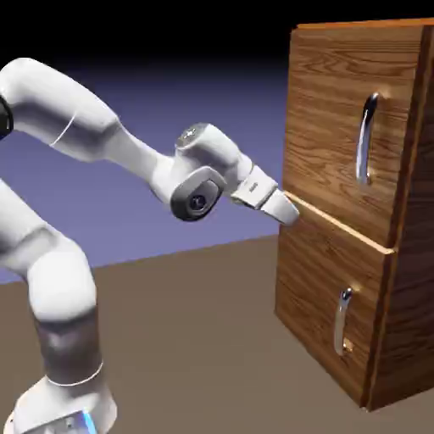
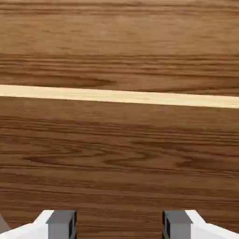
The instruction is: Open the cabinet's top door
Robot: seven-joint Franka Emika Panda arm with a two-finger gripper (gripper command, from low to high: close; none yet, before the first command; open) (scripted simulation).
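Observation:
The cabinet (image 1: 413, 280) of glossy brown wood grain stands at the exterior view's right. Its top door (image 1: 326, 102) carries a long curved silver handle (image 1: 366, 140). My gripper (image 1: 291, 210) is at the cabinet's near front edge, level with the pale seam under the top door and well to the left of the handle. In the hand view, wood grain fills the picture, crossed by a pale strip (image 2: 119, 96). The gripper (image 2: 119, 225) is open there. Its grey fingertips (image 2: 61, 224) stand wide apart with only wood behind them.
The shorter lower door (image 1: 318, 297) has a small silver handle (image 1: 342, 322). The brown table (image 1: 195, 339) stretches between the robot's base and the cabinet. My white arm reaches in from the lower left.

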